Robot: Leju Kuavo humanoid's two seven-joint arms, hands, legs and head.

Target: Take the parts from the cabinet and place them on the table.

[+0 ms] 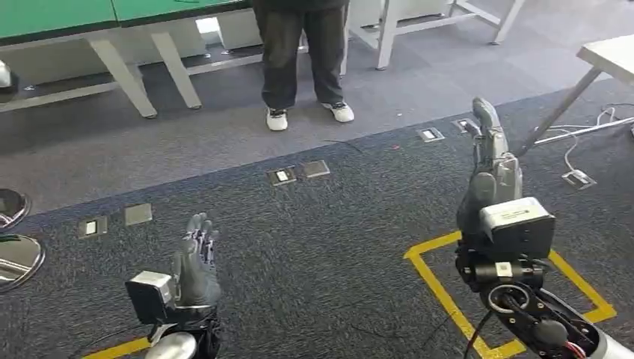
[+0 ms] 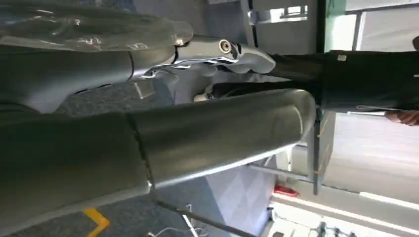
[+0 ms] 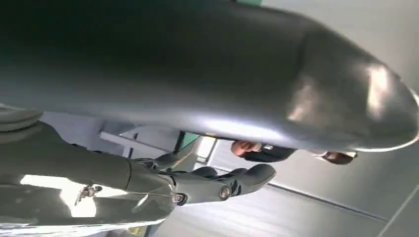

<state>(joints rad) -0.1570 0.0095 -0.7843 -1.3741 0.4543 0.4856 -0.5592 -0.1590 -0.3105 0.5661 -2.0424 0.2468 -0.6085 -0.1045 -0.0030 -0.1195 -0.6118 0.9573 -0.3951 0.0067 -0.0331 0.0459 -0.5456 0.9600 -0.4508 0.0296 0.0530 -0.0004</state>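
My left hand [image 1: 196, 258] is raised low at the left over the dark carpet, fingers straight and apart, holding nothing. My right hand [image 1: 490, 161] is held higher at the right, fingers stretched upward, also empty. In the left wrist view the thick grey thumb [image 2: 222, 133] and a straight finger [image 2: 217, 52] extend with nothing between them. The right wrist view has the thumb [image 3: 247, 84] close up and the fingers [image 3: 217, 182] extended, nothing held. No cabinet parts are visible.
A person [image 1: 303, 56] in dark trousers and white shoes stands ahead on the grey floor. Green-topped tables [image 1: 112, 15] line the back left. A white table corner [image 1: 609, 56] is at the far right, cables beneath. Yellow floor tape [image 1: 441, 288] marks the carpet.
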